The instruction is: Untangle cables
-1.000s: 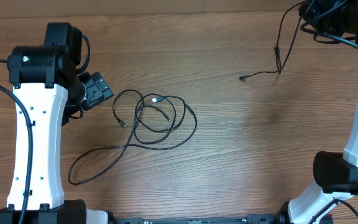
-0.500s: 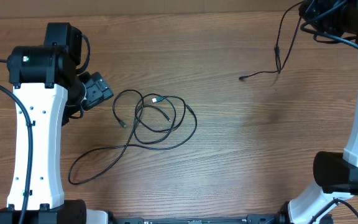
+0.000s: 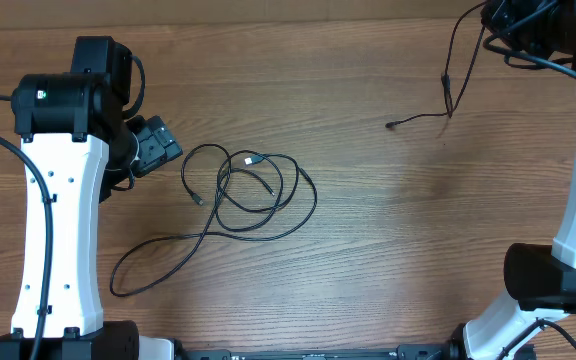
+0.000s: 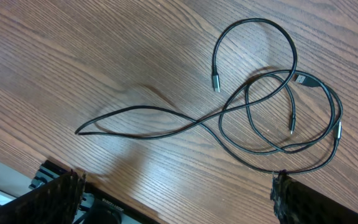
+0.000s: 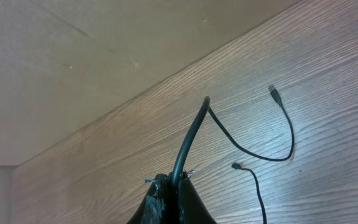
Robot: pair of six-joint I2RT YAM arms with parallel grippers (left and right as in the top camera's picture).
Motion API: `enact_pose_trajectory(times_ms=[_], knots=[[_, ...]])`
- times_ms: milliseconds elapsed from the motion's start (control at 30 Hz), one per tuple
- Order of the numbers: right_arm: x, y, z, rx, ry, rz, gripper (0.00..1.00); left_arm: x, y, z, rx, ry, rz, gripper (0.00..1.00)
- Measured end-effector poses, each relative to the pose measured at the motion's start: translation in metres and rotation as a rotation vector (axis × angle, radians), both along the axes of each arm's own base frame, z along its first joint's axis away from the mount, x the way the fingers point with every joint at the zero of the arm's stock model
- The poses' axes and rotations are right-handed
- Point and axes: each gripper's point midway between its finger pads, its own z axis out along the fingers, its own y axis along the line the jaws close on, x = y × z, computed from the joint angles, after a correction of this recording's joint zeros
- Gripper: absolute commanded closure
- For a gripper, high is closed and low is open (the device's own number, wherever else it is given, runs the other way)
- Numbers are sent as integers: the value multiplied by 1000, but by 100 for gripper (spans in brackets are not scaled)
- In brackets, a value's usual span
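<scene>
The right jaws were clamped on one cable hanging over the desk's far right corner, while the left jaws gaped wide just beside the looped cables lying left of centre.

Overhead looks straight down on the brown wood-grain table. The left wrist camera tilts down, close, on the tangle of thin black cables seen left of centre from above. The right wrist camera looks from higher along a single thin black cord at the far right edge, which the overhead view also shows.
</scene>
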Motion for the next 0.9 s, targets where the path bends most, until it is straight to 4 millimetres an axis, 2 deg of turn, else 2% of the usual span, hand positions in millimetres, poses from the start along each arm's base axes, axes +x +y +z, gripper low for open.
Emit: enact_pose_trajectory(times_ms=[700,800,900], knots=[[1,2,1,-20,-13,23,96,0,0,0,0,0,0,0],[1,11,2,-22,-15,52,96,0,0,0,0,0,0,1],[0,31,2,-37,-26,128,96,0,0,0,0,0,0,0]])
